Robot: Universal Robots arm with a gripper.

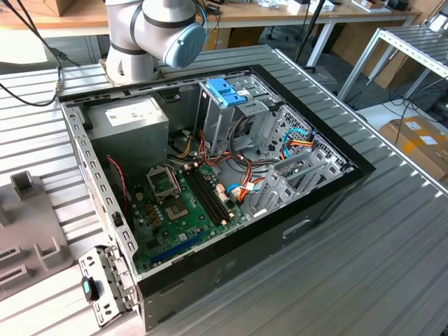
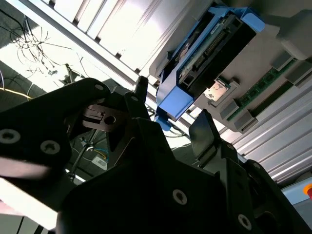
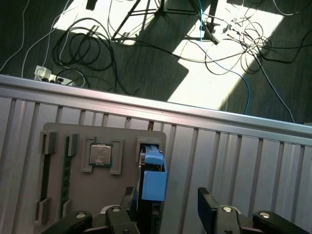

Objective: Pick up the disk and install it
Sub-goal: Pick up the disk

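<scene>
Part open, the jaws of the gripper (image 3: 168,202) hold nothing. In the first wrist view its black fingers (image 3: 208,209) stand to either side of the disk (image 3: 153,183). One finger is just beside the disk's blue rail and the other is well clear of it; whether the near finger touches the rail cannot be told.

The disk stands on edge in a slot at one end of the grey tray (image 3: 92,195), blue plastic uppermost. In the second wrist view the gripper (image 2: 173,105) is near the disk (image 2: 207,51), whose connector edge and blue rails rise out of the tray (image 2: 253,53).

Next to the disk's slot, the tray holds a processor chip (image 3: 101,155) in a square recess. At the tray's far end from the disk, memory sticks (image 3: 45,180) lie in narrow slots.

The tray rests on a ribbed metal table (image 3: 243,165). Past the table edge beyond the tray, cables (image 3: 234,39) sprawl over a dark floor.

In the exterior view, an open computer case (image 1: 294,231) lies just beside the tray (image 1: 28,231), toward the exterior view's right. The case holds a metal cage (image 1: 225,91) with a blue top and a grey box (image 1: 129,122). The arm (image 1: 154,35) rises behind the case.
</scene>
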